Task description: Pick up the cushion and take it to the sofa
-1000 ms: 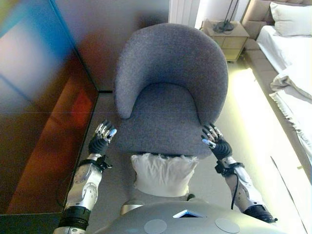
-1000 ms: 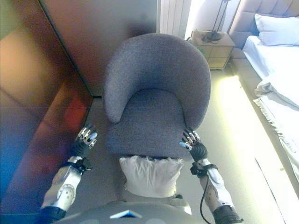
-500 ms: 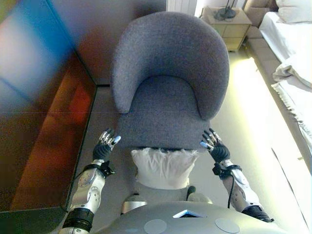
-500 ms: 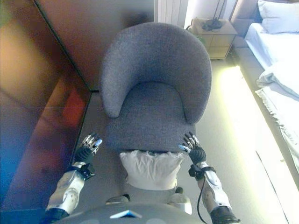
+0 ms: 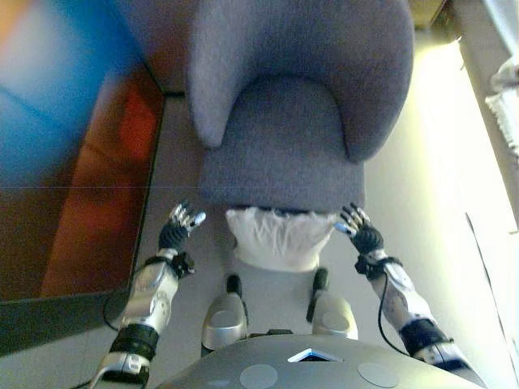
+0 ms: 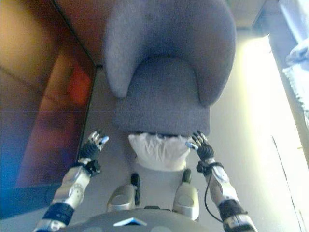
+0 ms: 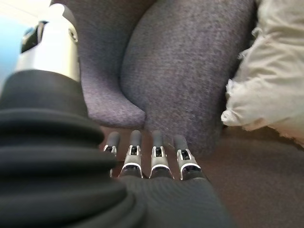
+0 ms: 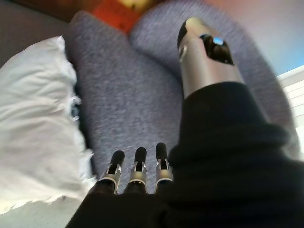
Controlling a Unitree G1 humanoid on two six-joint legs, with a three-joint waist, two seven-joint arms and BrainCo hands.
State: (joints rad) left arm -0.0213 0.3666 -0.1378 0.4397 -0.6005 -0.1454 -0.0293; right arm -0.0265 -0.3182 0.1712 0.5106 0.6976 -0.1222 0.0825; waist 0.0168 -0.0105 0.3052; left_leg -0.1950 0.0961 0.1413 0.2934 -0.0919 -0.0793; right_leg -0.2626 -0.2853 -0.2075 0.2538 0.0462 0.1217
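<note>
A white fringed cushion (image 5: 276, 238) lies on the floor against the front edge of a grey armchair (image 5: 284, 138). It also shows in the left wrist view (image 7: 266, 90) and the right wrist view (image 8: 38, 137). My left hand (image 5: 180, 228) is open, to the left of the cushion, apart from it. My right hand (image 5: 358, 229) is open, to the right of the cushion, close to its corner and the chair's front edge. Neither hand holds anything.
A dark glossy cabinet or panel (image 5: 73, 162) runs along the left. A bed's white cover (image 5: 507, 89) shows at the far right edge. Pale carpet (image 5: 438, 162) lies between the chair and the bed.
The camera has tilted down and the whole scene has shifted up. Both hands have come lower and closer to the cushion's sides. The cushion has not moved.
</note>
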